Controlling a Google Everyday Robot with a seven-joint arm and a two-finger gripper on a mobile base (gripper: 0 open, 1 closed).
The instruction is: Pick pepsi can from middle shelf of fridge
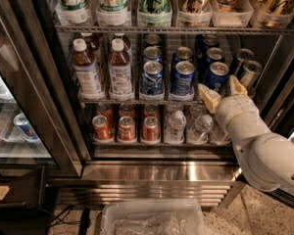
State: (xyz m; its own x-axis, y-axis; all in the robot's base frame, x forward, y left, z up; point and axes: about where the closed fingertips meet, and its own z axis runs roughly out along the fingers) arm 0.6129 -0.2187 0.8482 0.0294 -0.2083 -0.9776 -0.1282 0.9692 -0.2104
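The fridge point(63, 131) stands open, with drinks on wire racks. The middle shelf point(132, 101) carries two brown bottles at left, then rows of cans. The pepsi can point(217, 76), dark blue with a silver lid, stands at the front of the rightmost blue row, with more dark-blue cans behind it. My gripper point(223, 93) is open just in front of and slightly below this can. One tan fingertip point(209, 98) is at its lower left and the other point(237, 86) at its right. The can is not gripped.
Silver-and-blue cans point(152, 77) and a blue can point(183, 77) stand left of the pepsi can, and silver cans point(249, 72) to its right. Orange-red cans point(127, 128) and water bottles point(175, 126) fill the shelf below. A clear plastic bin point(152, 217) sits on the floor.
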